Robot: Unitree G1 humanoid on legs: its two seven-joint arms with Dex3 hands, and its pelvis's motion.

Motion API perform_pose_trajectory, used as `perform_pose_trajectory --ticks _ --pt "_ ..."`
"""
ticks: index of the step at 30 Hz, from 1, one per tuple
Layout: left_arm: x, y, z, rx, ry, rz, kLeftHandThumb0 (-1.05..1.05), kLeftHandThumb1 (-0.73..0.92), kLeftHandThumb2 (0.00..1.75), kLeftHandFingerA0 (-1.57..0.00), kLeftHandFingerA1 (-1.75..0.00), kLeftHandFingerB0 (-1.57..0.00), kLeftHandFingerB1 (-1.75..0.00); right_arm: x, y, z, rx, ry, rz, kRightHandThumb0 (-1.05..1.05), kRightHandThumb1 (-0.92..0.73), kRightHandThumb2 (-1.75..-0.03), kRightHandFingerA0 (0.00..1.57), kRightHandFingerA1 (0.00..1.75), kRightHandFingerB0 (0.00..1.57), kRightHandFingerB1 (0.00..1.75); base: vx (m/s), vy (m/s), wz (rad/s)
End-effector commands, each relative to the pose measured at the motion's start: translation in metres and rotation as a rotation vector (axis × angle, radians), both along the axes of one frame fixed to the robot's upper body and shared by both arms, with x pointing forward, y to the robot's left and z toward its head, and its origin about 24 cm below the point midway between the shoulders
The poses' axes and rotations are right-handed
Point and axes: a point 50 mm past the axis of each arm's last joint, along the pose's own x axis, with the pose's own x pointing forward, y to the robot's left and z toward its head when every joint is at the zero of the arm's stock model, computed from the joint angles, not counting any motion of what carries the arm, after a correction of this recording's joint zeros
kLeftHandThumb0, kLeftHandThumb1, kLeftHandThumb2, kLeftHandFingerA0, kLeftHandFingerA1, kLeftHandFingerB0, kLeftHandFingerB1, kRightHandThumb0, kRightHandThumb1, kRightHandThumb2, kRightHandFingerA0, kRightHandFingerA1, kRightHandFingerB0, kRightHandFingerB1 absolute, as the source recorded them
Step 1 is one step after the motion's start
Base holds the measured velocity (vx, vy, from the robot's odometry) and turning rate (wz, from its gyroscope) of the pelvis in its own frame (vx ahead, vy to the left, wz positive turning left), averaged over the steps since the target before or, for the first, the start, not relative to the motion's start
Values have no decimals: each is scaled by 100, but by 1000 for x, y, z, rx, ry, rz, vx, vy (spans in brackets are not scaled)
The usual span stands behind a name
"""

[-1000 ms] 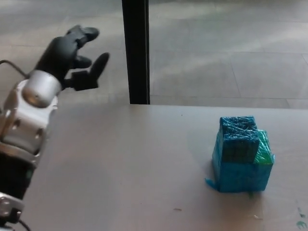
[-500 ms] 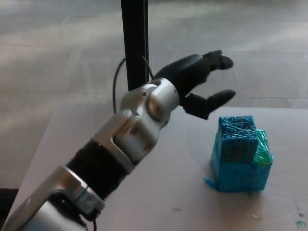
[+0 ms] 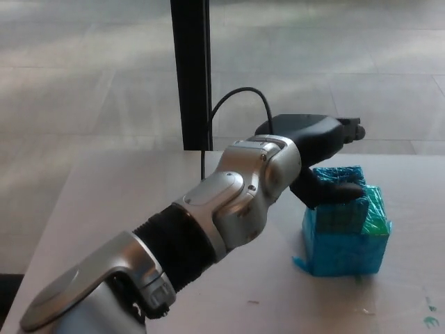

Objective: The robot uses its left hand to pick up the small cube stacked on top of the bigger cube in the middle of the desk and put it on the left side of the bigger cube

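Observation:
The bigger cube (image 3: 345, 255), wrapped in blue tape with a green patch on its right, stands on the desk (image 3: 97, 202) at the right. The small dark-blue cube (image 3: 338, 215) sits on top of it, toward the left. My left arm reaches across from the lower left. My left hand (image 3: 316, 142) is at the small cube and open. Its thumb (image 3: 335, 193) lies across the cube's front upper edge, while the fingers (image 3: 348, 129) stretch out above and behind the cube, clear of its top. The hand hides the cube's left side. My right hand does not show.
A black upright post (image 3: 189, 69) stands at the desk's far edge, left of the cubes. A black cable (image 3: 240, 92) loops up from my forearm. Beyond the desk lies a grey tiled floor (image 3: 348, 56). Small marks dot the desk's lower right corner.
My left arm has swung from the far left across to the cubes and dropped lower. The thumb now rests against the small cube. The cubes have not moved.

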Motion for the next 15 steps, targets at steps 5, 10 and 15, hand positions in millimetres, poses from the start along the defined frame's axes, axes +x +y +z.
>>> perform_pose_trajectory --ticks 5,10,15 --pt "3 3 8 259 -71 -32 -105 80 67 0 0 -4 -34 8 -6 10 -28 -11 15 -46 -23 -91 94 95 72 75 0 0 0" --pt "3 4 0 268 5 -3 -105 58 115 0 -26 -8 -12 12 -5 14 -47 -18 50 -49 -24 -95 90 93 70 77 0 0 0" --pt "0 -1 -6 224 106 1 -101 55 110 0 -31 -5 -10 13 -6 16 -63 -21 69 -47 -22 -97 89 93 70 77 0 0 0"
